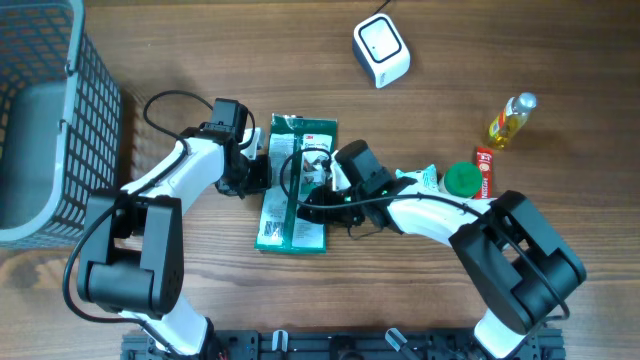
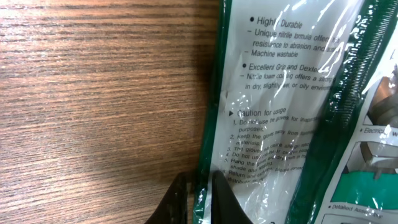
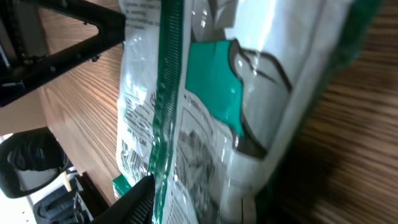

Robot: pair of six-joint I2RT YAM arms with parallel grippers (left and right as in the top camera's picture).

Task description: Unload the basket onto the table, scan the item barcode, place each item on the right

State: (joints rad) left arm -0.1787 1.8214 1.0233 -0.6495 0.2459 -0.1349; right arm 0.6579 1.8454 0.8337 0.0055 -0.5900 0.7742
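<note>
Left gripper is pressing together on the green edge of the green-and-white plastic glove packet, low centre of the left wrist view. Right gripper is straddling the same packet with a finger each side; can't tell whether it is actually squeezing. The packet is lying flat at the middle of the overhead frame, between both arms. Barcode-like stripes are showing lower left in the right wrist view.

To do this well: get both pinches firm on the slippery film, lift level, and turn the stripes towards the white cube-shaped scanner, upper centre.

Brown wood-grain table is carrying a grey wire-mesh basket far left and a yellow oil bottle, green round lid and red box on the right.
</note>
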